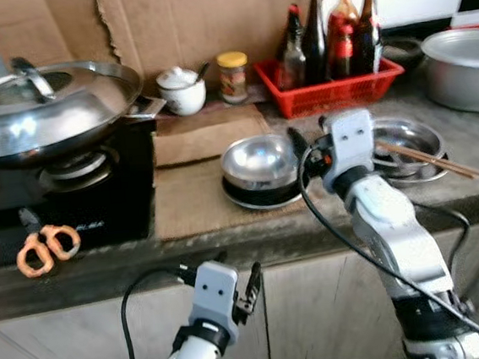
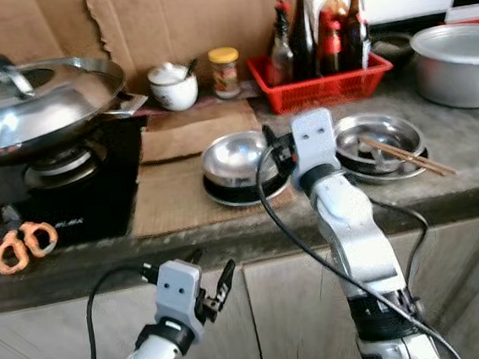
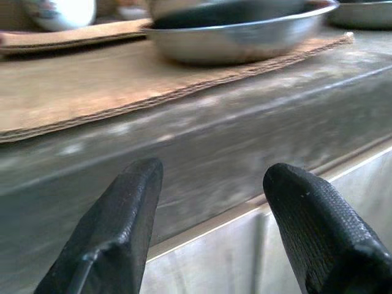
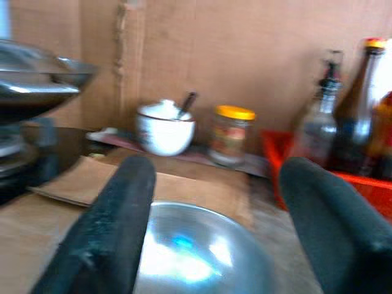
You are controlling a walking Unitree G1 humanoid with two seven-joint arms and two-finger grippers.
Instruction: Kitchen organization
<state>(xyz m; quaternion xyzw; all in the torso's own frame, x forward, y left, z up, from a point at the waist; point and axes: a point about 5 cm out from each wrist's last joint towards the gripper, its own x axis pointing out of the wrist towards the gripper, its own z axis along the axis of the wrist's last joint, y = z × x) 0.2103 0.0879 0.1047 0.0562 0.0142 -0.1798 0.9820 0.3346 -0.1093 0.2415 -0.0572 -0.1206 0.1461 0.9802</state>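
An upturned steel bowl (image 1: 259, 161) rests on a dark-rimmed plate in the middle of the counter, on a sheet of cardboard (image 1: 192, 203). My right gripper (image 1: 303, 150) hovers just right of the bowl and points at it, open, with nothing between its fingers (image 4: 119, 208). In the right wrist view the bowl (image 4: 196, 251) lies just below and ahead. My left gripper (image 1: 238, 275) is lower, in front of the counter's edge (image 3: 184, 153), open and empty. To the right lies a steel plate (image 1: 407, 136) with chopsticks (image 1: 429, 159) across it.
A lidded wok (image 1: 41, 105) sits on the black stove (image 1: 72, 204) at the left, with orange scissors (image 1: 47, 247) in front. A white pot (image 1: 182, 89), a yellow-lidded jar (image 1: 233, 76) and a red basket of bottles (image 1: 332, 86) line the back. A steel pot (image 1: 466, 68) stands far right.
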